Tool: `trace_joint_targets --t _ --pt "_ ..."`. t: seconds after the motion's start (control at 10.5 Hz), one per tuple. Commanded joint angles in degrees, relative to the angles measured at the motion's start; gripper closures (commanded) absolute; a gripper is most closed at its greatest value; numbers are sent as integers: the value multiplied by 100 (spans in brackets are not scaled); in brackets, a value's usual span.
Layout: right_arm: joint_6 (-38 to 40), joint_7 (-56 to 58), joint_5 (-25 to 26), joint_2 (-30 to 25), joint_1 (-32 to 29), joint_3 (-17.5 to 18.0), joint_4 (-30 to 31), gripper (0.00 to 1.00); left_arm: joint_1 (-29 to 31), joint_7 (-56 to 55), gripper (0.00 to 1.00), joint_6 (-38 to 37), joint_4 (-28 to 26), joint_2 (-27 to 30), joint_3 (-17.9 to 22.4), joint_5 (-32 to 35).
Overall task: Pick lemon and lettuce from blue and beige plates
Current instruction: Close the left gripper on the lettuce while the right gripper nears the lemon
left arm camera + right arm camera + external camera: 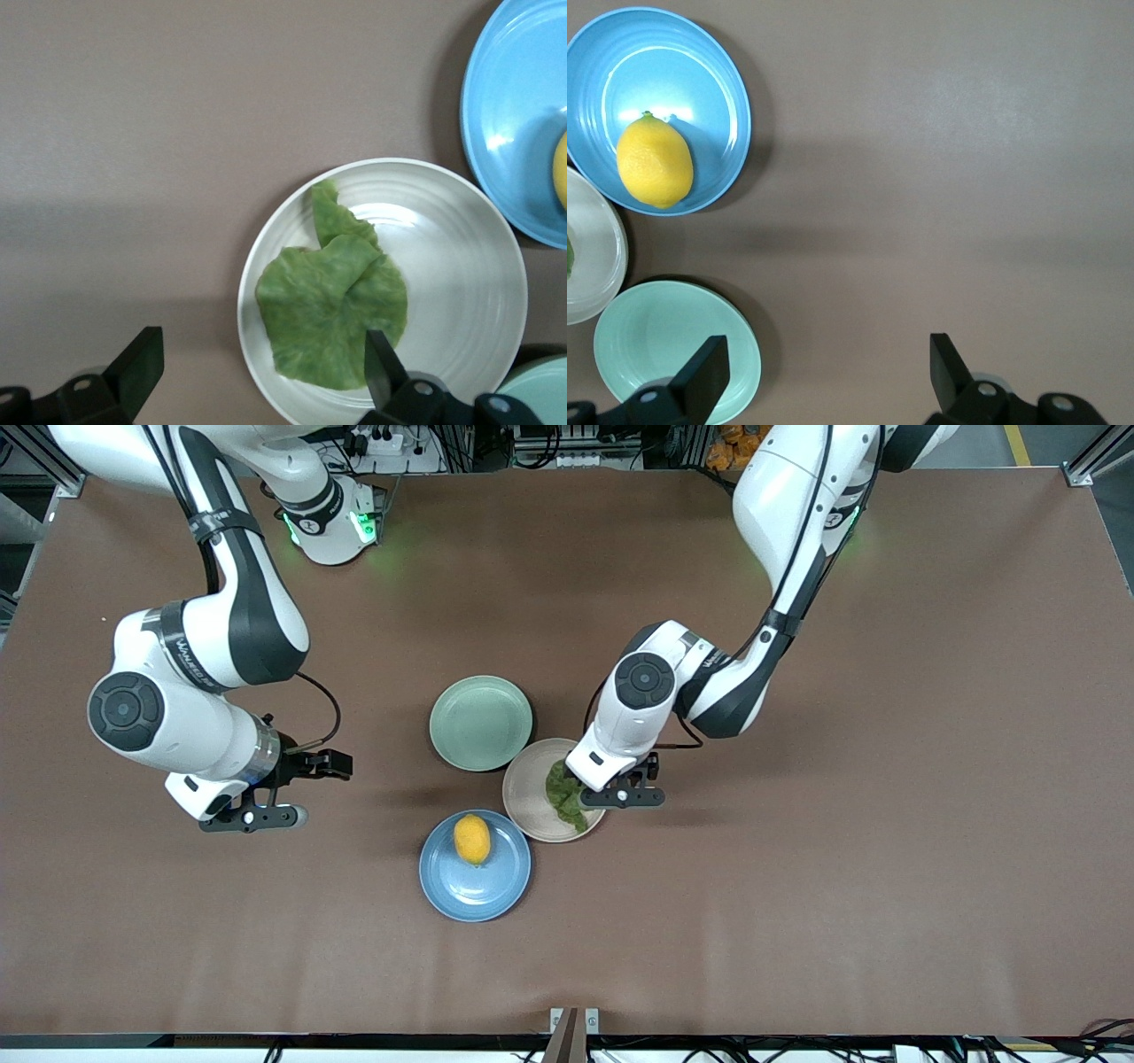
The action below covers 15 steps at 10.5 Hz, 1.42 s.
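Beige plate [480,722] holds the lettuce [564,793] beneath the wide-open, empty left end effector [620,797].

A pale mint-green plate [481,723] sits on the brown table [886,824], near its middle and holding nothing; a small metal bracket [574,1020] sits at the table's edge nearest the front camera

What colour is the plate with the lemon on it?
Blue. The plate under the lemon shows best in the right wrist view.
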State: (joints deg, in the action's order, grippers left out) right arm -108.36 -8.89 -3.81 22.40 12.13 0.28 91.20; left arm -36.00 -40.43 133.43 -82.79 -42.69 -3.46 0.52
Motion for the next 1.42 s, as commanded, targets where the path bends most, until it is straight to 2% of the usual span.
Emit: trace_joint_targets --t 0.0,0.66,1.04,1.33 --pt "-149 -244 -94 88 131 -37 -23 0 -126 -316 0 288 140 -195 91 151" --pt "-659 -746 -120 282 412 -37 -50 0 -284 -720 0 1228 131 -643 109 159" --pt "-738 -1281 -226 449 553 -28 -94 0 -855 -835 0 1528 131 -811 740 151" --pt "-1037 -1773 -314 642 702 -28 -120 0 -874 -887 0 1607 131 -846 750 151"
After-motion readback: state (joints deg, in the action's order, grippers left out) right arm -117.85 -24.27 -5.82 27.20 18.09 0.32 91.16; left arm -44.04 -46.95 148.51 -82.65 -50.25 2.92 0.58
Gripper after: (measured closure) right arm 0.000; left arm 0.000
